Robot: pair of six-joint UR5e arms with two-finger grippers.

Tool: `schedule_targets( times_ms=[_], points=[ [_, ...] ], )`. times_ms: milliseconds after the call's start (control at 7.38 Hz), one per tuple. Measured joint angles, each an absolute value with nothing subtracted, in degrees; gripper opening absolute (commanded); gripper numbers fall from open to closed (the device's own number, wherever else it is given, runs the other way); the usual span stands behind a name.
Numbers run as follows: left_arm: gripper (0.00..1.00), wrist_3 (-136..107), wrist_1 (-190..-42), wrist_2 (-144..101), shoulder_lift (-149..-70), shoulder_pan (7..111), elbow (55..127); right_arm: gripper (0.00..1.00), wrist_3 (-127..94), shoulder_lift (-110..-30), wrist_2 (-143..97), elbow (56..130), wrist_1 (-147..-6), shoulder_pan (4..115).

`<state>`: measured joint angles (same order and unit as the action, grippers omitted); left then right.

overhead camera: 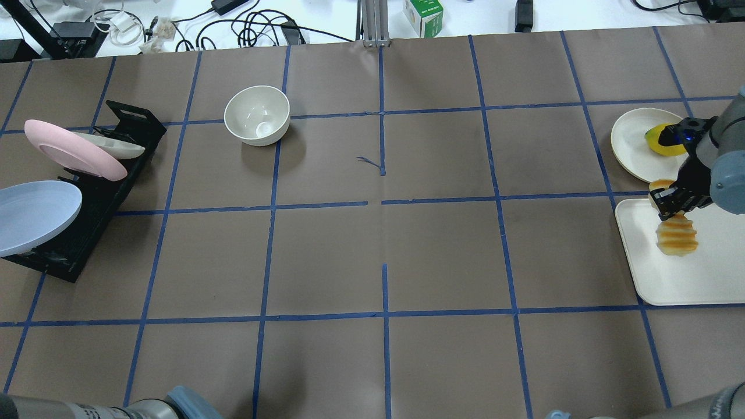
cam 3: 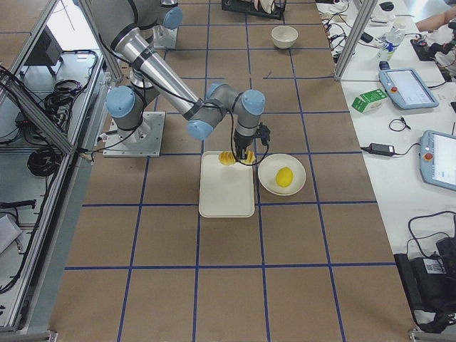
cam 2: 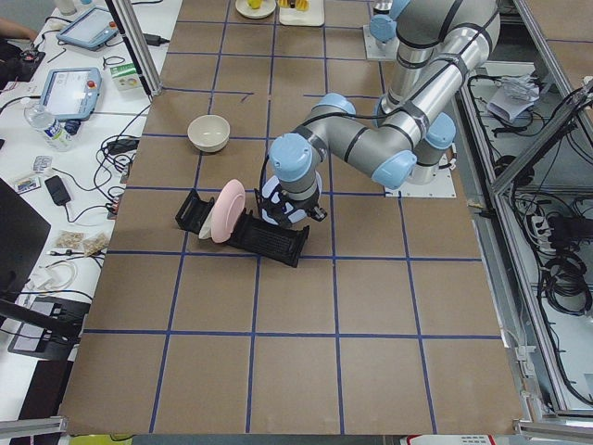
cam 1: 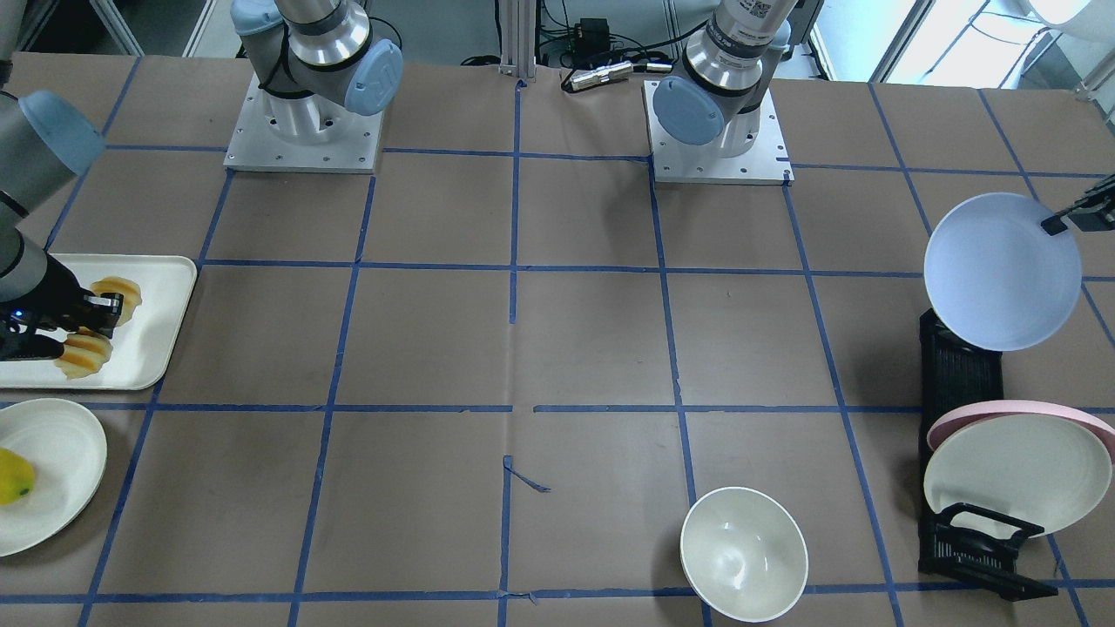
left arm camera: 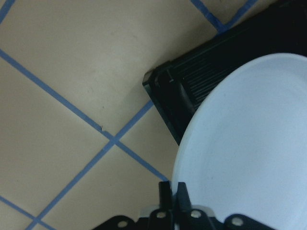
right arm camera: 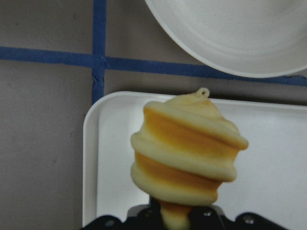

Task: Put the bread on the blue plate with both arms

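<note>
Bread fills the right wrist view, clamped at its narrow end in the right gripper and hanging over the tray, apparently clear of its surface. Seen from overhead, it sits at the table's 3 o'clock edge. The left gripper is pinched tight on the rim of the blue plate, holding it tilted above the end of the rack at the 9 o'clock edge. Both grasps look made, so I judge the pick-up step to be in hand. The next move calls for the left arm to carry the plate clear of the rack and lay it flat near the centre. The right arm must then bring the bread over it and let go.
</note>
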<state>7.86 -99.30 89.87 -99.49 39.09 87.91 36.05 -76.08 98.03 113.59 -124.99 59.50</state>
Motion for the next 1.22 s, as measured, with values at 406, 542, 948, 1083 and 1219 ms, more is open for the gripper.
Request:
schedule_targets(
  times_ms=[406, 542, 948, 1083, 1219],
  points=[
    [0.0, -10.06, -103.27, 81.61, -95.91, 51.88, 89.86, 0.0, 35.67, -76.51, 97.92, 110.39, -123.59, 63.92],
    [0.0, -17.03, -101.26, 80.76, -95.28, 58.64, 90.8, 0.0, 35.24, -76.79, 97.49, 108.81, -122.1, 65.53],
    [0.0, -32.61, -85.8, 77.59, -96.45, 74.71, 97.28, 0.0, 31.93, -76.89, 95.79, 103.86, -115.86, 69.25],
    [0.0, -37.96, -78.16, 77.14, -96.63, 78.31, 101.43, 0.0, 29.94, -76.78, 95.59, 102.29, -113.64, 70.37],
    [0.0, -42.8, -69.99, 77.02, -96.83, 81.47, 105.76, 0.0, 27.64, -76.73, 95.54, 101.24, -112.38, 72.06]
  ],
)
